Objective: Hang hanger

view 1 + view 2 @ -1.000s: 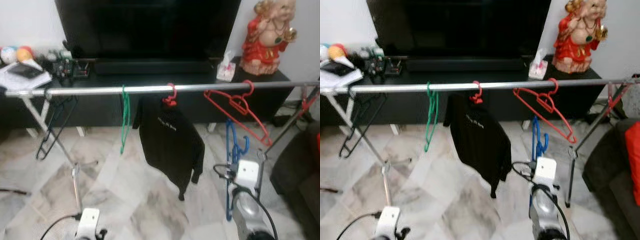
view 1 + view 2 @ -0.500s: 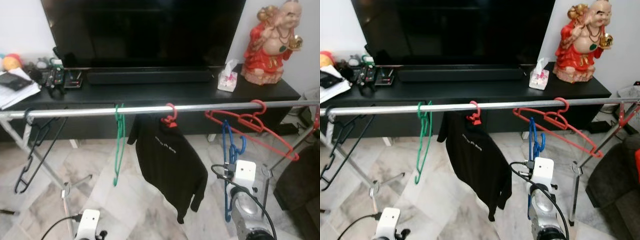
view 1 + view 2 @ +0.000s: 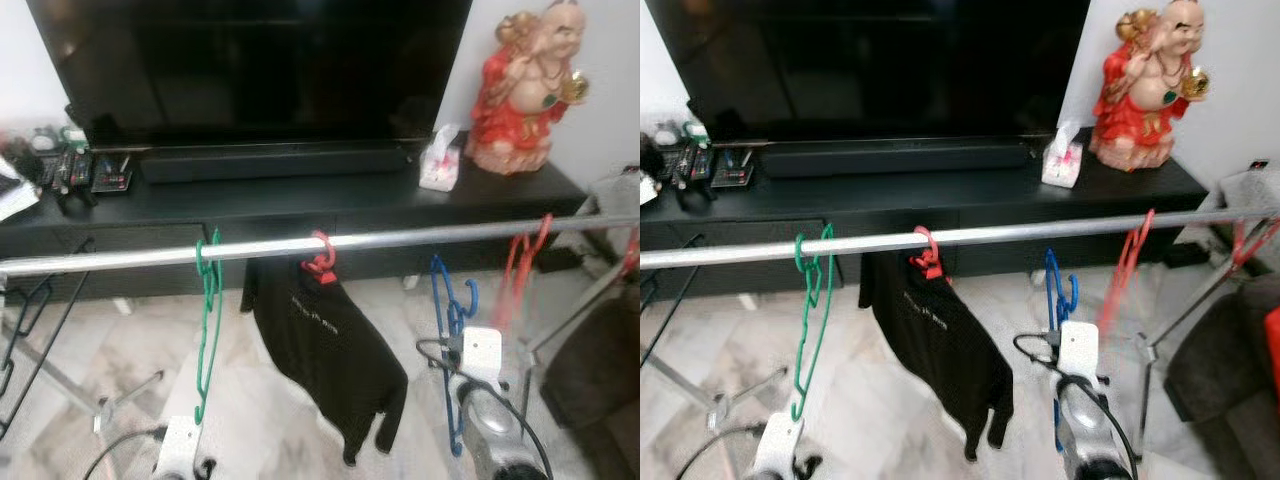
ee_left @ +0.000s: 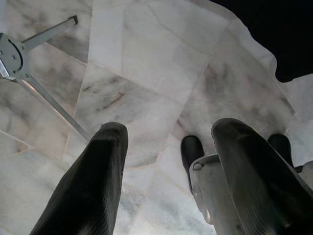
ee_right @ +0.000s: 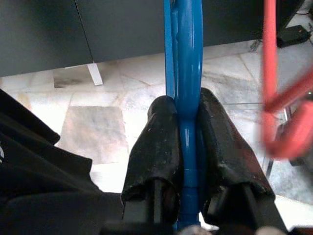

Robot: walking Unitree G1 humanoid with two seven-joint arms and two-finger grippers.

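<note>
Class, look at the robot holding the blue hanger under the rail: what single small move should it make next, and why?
Probably lift the right gripper so the blue hanger's hook rises above the rail. The fingers are clamped on the hanger, whose hook sits below the rail, in the gap between the black shirt and the red hanger.

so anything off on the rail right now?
The black shirt hangs lopsided on its red hanger, slumped to one side. The empty red hanger is motion-blurred. The blue hanger isn't on the rail, it's in the right gripper.
</note>
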